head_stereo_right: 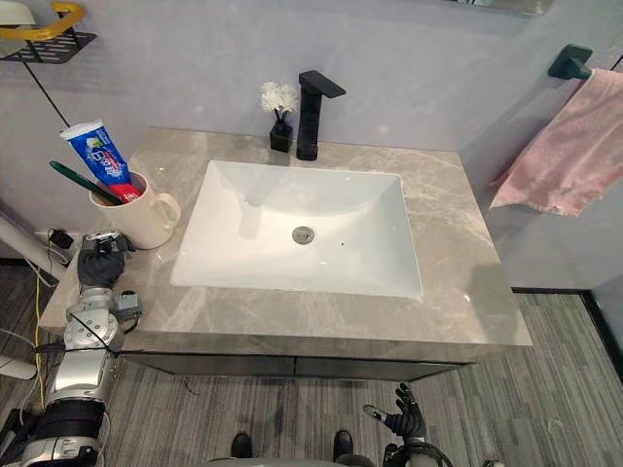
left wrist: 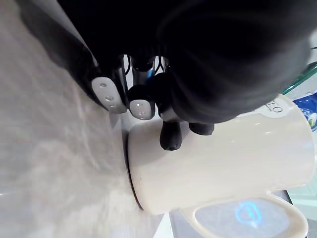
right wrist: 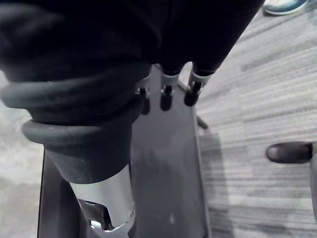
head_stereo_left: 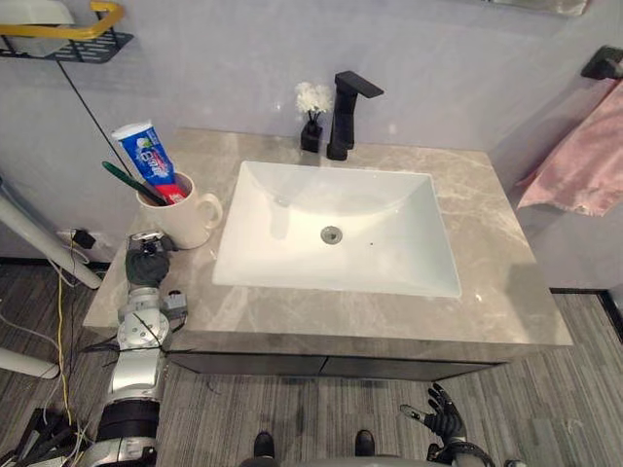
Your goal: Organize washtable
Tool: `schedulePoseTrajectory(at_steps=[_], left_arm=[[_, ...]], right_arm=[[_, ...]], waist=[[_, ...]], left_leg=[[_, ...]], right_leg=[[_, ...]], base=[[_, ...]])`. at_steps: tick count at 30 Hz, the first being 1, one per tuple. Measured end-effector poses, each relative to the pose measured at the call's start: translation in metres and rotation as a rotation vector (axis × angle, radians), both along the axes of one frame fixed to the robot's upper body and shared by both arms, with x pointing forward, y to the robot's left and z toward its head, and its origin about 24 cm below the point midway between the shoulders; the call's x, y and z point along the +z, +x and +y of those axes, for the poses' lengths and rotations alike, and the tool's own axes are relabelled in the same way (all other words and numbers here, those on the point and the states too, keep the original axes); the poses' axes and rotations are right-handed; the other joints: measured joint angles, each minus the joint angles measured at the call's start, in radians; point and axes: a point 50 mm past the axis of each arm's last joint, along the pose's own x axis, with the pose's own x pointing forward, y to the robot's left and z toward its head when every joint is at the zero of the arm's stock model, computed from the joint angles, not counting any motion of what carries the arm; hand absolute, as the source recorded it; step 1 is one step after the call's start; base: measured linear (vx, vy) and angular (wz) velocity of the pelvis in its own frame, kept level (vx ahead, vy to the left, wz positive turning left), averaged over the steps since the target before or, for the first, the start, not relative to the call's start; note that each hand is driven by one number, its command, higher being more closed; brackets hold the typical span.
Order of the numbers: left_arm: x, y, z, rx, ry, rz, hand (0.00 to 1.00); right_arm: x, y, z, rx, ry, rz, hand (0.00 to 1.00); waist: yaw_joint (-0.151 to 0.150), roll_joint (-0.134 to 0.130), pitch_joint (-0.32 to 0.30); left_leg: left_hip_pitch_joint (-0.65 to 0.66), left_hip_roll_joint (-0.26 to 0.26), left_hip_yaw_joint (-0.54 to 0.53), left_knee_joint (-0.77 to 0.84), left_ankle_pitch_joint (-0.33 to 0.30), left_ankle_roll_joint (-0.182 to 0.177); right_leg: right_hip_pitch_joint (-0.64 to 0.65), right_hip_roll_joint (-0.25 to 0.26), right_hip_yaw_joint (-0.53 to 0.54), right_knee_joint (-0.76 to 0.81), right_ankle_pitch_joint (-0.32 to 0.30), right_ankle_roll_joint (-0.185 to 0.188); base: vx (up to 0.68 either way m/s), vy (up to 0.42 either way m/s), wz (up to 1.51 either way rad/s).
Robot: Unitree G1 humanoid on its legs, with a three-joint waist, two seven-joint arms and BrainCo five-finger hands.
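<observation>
at the left front of the washtable (head_stereo_left: 487,302), your left hand (head_stereo_left: 146,265) rests loose fingers (left wrist: 171,139) against the one white mug (head_stereo_left: 190,222), which holds one toothpaste tube (head_stereo_left: 144,154) and one green toothbrush (head_stereo_left: 131,183). your right hand (head_stereo_left: 443,416) hangs low, fingers spread.

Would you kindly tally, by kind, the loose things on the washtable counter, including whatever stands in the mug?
Mug: 1
Toothpaste tube: 1
Green toothbrush: 1
Black vase of white flowers: 1
Total: 4
</observation>
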Motion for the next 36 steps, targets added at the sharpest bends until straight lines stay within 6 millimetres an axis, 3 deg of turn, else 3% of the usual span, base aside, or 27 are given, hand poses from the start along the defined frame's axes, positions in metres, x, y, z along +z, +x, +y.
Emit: schedulePoseTrajectory(at_steps=[13,20,29,36], left_arm=[[0.000,-0.002,0.000,0.013,-0.026,-0.025,1.00],[-0.004,-0.014,-0.020,-0.036,-0.069,-0.049,1.00],[-0.012,-0.013,-0.048,-0.131,-0.107,-0.049,1.00],[-0.011,-0.010,-0.058,-0.167,-0.113,-0.054,1.00]], right_arm=[[0.000,0.000,0.000,0.000,0.000,-0.001,0.00],[0.000,0.000,0.001,0.001,0.002,0.000,0.00],[0.000,0.002,0.002,0.007,0.004,-0.002,0.00],[0.000,0.001,0.002,0.009,0.005,0.000,0.00]], waist=[[0.000,0.012,0.017],[0.000,0.013,0.017],[0.002,0.013,0.016],[0.001,0.012,0.015]], left_leg=[[0.002,0.000,0.007,0.000,-0.001,0.000],[0.005,0.000,0.001,0.000,0.000,0.000],[0.012,0.000,-0.009,0.000,0.000,0.001],[0.011,0.000,-0.015,0.000,0.001,0.001]], right_leg=[[0.000,0.000,0.004,-0.002,0.001,-0.001],[0.007,0.000,-0.002,-0.002,0.001,-0.001],[0.021,-0.001,-0.011,-0.005,0.001,-0.001],[0.025,-0.001,-0.018,-0.008,0.001,-0.001]], base=[[0.00,-0.001,0.00],[0.00,0.000,0.01],[0.00,-0.002,0.02],[-0.01,-0.007,0.01]])
